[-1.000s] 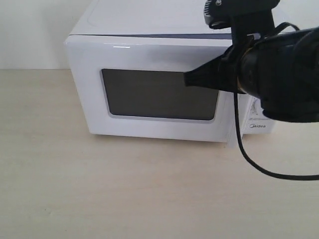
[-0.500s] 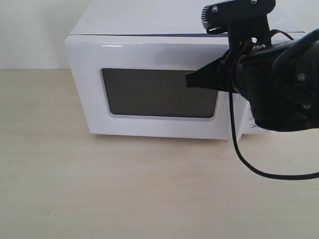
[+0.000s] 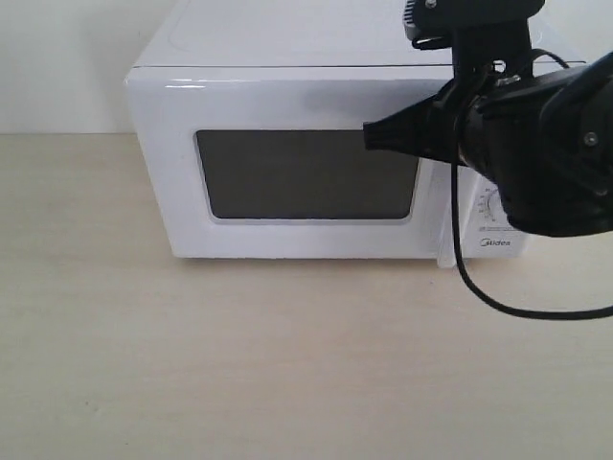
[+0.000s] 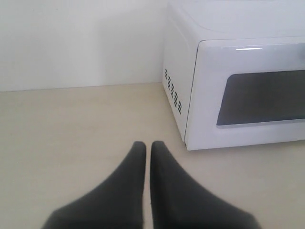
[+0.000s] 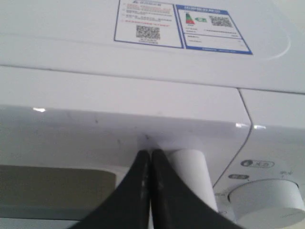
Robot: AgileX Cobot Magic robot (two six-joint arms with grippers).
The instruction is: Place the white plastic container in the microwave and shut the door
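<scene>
Closing that last gap since a sec ago, right gripper [image 5: 150, 153], pinched tight & empty, has tips on the door [image 3: 287, 101] just beside the handle [image 5: 188, 174], door now flush w/ microwave [image 3: 287, 34] – job looks done; white plastic container unseen, prob. inside beyond; left gripper [image 4: 148, 145] pinched empty too.

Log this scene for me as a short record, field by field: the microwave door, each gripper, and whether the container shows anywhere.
microwave: on the table
door: looks shut, flush with the panel
right gripper: shut, tips at the door front beside the top of the handle
left gripper: shut, holding nothing, over the table, apart from the microwave
white plastic container: not in view; window too dark to see through
</scene>
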